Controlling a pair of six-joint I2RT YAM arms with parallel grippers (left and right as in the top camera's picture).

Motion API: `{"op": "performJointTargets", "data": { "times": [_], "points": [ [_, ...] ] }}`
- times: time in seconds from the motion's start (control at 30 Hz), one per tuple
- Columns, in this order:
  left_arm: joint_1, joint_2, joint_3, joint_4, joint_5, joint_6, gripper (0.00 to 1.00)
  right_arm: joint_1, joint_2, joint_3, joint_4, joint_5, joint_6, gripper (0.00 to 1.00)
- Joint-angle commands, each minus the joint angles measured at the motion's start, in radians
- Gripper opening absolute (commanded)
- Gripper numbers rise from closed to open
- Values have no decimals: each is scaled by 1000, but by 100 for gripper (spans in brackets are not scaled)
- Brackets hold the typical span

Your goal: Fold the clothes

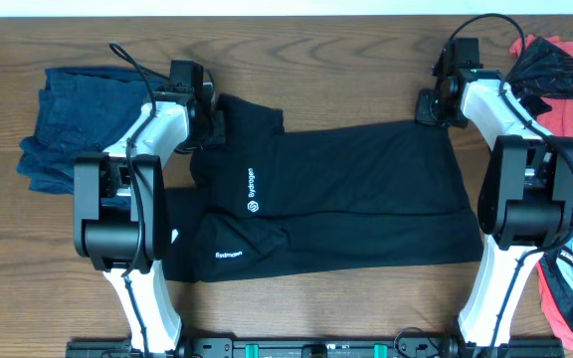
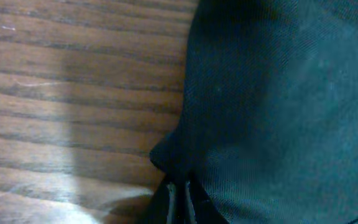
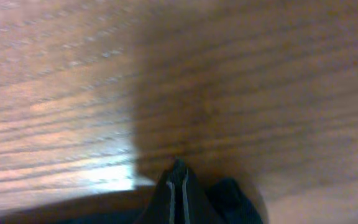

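The black T-shirt (image 1: 366, 189) with small white logos lies spread across the middle of the table, its left part folded over. My left gripper (image 1: 213, 126) sits at the shirt's upper left corner. In the left wrist view its jaws (image 2: 180, 194) are shut on black fabric (image 2: 278, 106). My right gripper (image 1: 430, 109) is at the shirt's upper right corner. Its jaws (image 3: 178, 183) are shut, with a dark strip between the pads and a bunch of black fabric (image 3: 232, 198) beside them.
A dark blue garment (image 1: 63, 124) lies crumpled at the left edge. Red and black-patterned tops (image 1: 565, 75) are piled along the right edge behind the right arm (image 1: 520, 189). Bare wood (image 1: 316, 60) runs behind the shirt.
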Motion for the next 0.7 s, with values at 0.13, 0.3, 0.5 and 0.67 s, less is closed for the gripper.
{"op": "performJointTargets", "data": {
  "times": [0.13,0.3,0.5,0.67],
  "points": [
    [1,-131,-1,-69,-8,-19,6,-22,-128,-4,-77,128,31,1],
    [1,-257,-1,-168,-8,-66,6,-34,-200,-4,-179,133,31,1],
    [0,-397,-1,-295,-8,-97,6,-39,-251,-4,-354,155,31,1],
    [0,-431,-1,-429,-7,-119,6,-39,-275,-4,-487,174,31,1]
  ]
}}
